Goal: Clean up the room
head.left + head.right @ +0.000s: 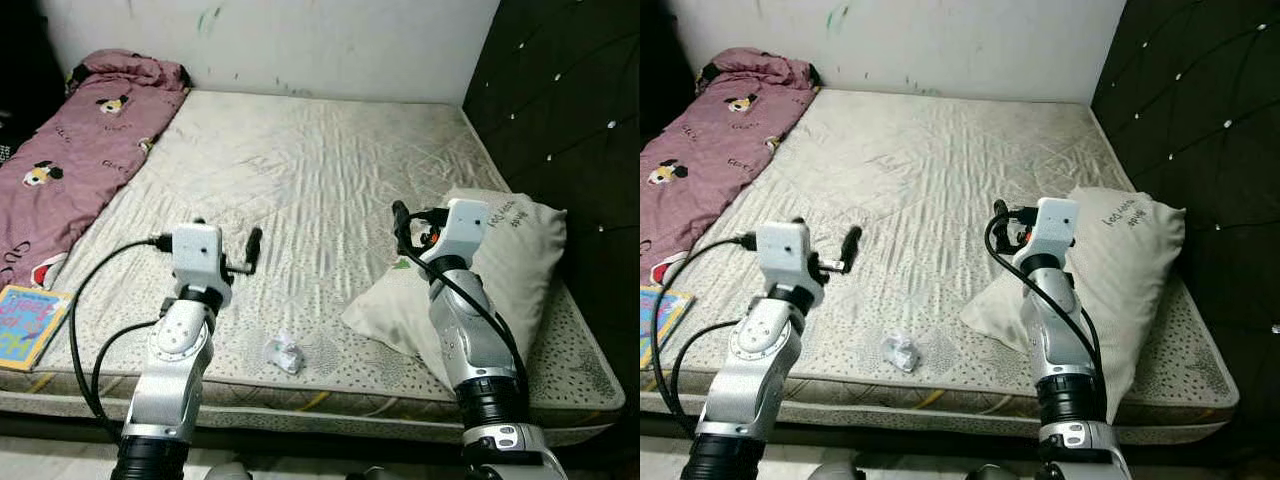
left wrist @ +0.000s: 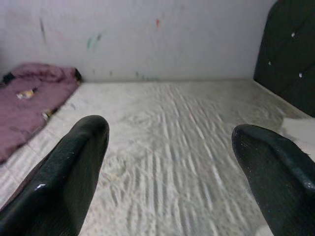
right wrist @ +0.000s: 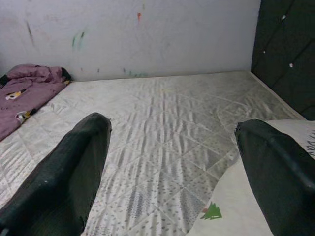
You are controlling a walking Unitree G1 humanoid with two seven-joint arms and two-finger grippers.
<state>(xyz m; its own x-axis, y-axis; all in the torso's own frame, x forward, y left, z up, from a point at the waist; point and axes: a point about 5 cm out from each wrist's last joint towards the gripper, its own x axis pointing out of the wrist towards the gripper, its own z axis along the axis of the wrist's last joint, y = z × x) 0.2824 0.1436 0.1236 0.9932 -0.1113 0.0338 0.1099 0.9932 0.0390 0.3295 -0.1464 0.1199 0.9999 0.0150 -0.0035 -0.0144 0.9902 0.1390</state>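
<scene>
Holding my left tool [image 1: 228, 245] above the near part of the mattress [image 1: 300, 180], fingers spread wide, nothing between them. My right tool [image 1: 415, 225] hovers over the near edge of the pillow [image 1: 510, 260], also wide and empty. A small crumpled clear wrapper [image 1: 284, 354] lies on the mattress near its front edge, between my two arms. A pink printed blanket [image 1: 70, 160] runs along the left side. A colourful book [image 1: 28, 322] rests at the left front corner, just beside the blanket.
</scene>
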